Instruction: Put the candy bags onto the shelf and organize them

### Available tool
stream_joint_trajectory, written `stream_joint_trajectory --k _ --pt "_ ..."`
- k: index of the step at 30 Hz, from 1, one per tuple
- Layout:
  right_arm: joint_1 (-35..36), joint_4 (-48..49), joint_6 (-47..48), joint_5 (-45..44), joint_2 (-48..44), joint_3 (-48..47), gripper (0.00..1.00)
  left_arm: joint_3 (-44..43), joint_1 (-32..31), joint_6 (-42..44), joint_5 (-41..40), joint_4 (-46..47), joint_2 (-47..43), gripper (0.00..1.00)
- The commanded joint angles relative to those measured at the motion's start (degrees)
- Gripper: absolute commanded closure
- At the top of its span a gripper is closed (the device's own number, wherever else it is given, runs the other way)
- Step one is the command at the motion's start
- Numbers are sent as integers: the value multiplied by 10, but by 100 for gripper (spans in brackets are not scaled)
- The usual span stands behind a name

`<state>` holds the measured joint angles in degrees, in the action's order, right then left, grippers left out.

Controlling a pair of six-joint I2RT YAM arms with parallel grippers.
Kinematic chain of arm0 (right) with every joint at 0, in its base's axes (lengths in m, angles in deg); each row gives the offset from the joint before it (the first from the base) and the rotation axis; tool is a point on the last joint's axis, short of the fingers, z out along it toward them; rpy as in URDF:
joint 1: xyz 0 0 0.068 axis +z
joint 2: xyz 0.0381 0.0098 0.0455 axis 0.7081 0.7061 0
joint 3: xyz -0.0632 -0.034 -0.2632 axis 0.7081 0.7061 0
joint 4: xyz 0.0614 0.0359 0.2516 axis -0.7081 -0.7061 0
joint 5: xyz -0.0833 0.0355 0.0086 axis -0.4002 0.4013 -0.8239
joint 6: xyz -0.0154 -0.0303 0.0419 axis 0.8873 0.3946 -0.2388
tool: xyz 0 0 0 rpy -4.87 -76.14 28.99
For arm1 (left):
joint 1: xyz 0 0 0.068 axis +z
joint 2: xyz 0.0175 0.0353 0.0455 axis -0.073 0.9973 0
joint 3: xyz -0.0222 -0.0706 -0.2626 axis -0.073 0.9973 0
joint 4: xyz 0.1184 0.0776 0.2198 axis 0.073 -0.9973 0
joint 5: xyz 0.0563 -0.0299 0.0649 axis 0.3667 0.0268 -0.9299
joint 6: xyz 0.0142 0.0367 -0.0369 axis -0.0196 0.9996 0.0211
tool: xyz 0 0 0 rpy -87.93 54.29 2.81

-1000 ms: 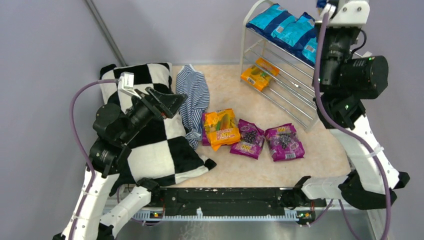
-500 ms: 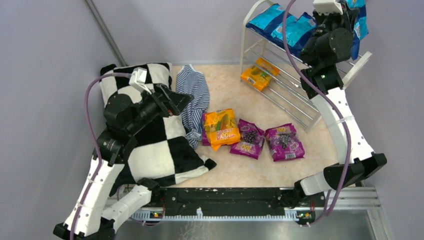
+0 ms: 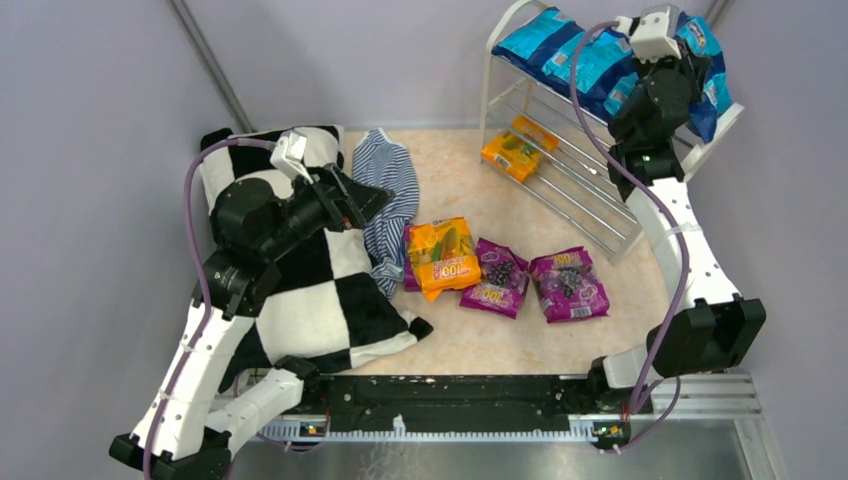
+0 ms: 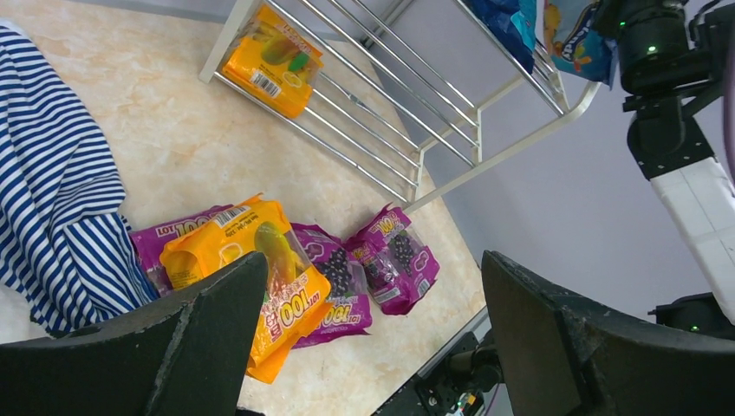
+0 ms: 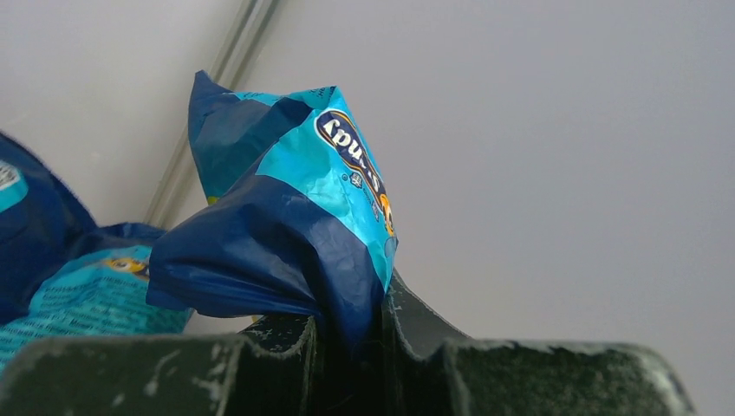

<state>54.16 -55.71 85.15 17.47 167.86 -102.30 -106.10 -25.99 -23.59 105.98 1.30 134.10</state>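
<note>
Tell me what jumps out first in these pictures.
The right hand pinches a blue candy bag at the right end of the top tier of the white shelf, beside other blue bags. In the middle of the table lie an orange bag and purple bags, not yet shelved. At the left, a big checkered pillow lies under the open left hand.

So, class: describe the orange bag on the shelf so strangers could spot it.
Find the white wire shelf at the table's far right. Below its top tier of blue bags, one orange bag lies on the rods near the left end. It is the shelf's only orange one; a second orange bag lies on the table among purple bags.
</note>
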Motion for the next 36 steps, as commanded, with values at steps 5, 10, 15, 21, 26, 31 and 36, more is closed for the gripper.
stream_joint_trajectory --k 5,10,15,21,26,31,36 --pt "-5 96 19 78 -53 55 100 -7 1 -4 16 22 -4 1" --pt "-5 108 27 82 -75 111 100 -1 2 -2 17 21 -6 1" --pt "-8 121 16 111 -83 161 100 3 2 -5 28 24 -4 1" --pt "-10 88 -31 153 -82 184 100 6 2 0 25 19 -9 1" --pt "-10 96 -39 143 -74 194 100 6 1 1 34 18 -4 1" --pt "-10 13 -96 160 -81 172 66 11 1 -1 43 24 1 1" --pt "-10 -254 -294 248 -106 51 12 26 2 -5 47 34 1 1"
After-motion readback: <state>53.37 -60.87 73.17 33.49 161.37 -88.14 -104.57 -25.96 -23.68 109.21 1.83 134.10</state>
